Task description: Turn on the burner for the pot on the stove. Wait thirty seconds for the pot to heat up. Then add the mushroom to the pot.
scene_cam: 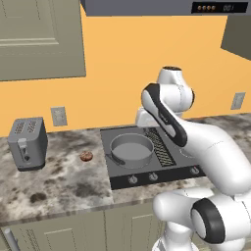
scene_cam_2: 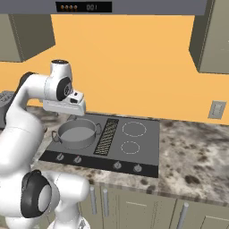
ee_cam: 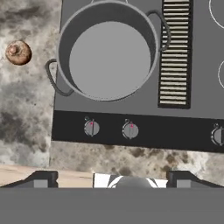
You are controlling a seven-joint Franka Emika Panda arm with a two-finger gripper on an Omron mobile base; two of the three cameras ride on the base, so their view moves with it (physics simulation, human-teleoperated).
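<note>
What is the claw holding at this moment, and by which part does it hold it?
Nothing is held. The claw is open above the stove, its tips wide apart. The mushroom lies on the counter beside the pot.

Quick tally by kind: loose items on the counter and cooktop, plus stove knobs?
Pot: 1
Mushroom: 1
Toaster: 1
Stove knobs: 4, counted in the right base view
Total: 7
</note>
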